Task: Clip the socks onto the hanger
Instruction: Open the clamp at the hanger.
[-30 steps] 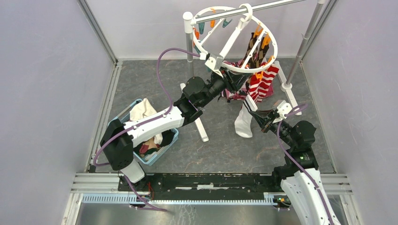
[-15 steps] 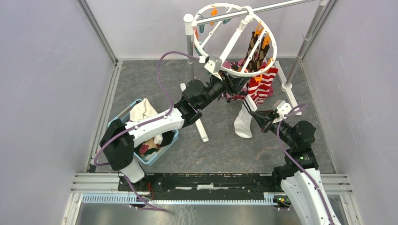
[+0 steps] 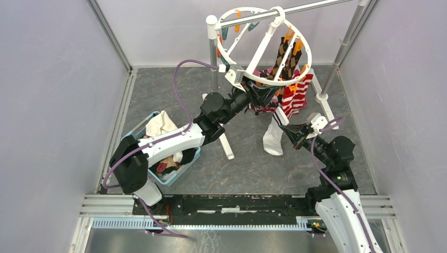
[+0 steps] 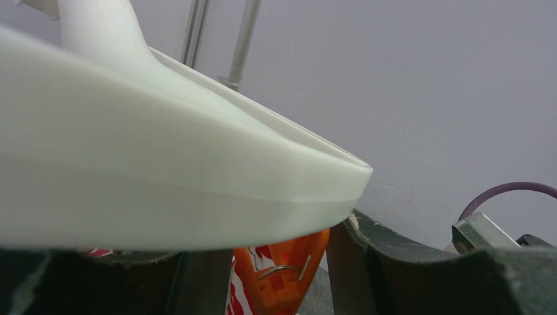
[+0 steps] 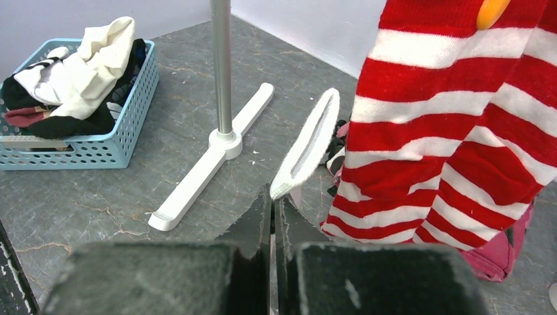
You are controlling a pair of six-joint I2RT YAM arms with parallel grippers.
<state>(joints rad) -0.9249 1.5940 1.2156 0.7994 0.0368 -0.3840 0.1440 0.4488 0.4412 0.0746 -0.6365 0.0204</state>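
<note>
The hanger (image 3: 262, 43) hangs tilted by its hook on the metal rail (image 3: 316, 6) at the far side of the bench (image 3: 253, 163). The left arm (image 3: 174, 138) reaches up toward the lower part of the ring, and the left jaws are just under the rim. In the left wrist view the left jaws stand apart, released. The white rim crosses above them, and an orange clothespin (image 4: 282, 275) sits in the gap between them. The pin is very near one finger, but I cannot tell if it touches.

The argyle socks (image 3: 282, 55) hang from orange pins on the right part of the ring. The striped socks (image 3: 296, 95) hang lower on the same side, above a pink cloth (image 5: 499, 252) that lies on the bench.

The right arm (image 3: 337, 153) points toward the striped socks. The right jaws are clenched on the edge of a white sock (image 3: 274, 139). This sock is just beside the striped socks, below the ring and not clipped to it.

A blue basket (image 5: 92, 147) with more cloth inside stands on the left of the bench, partly under the left arm.
</note>
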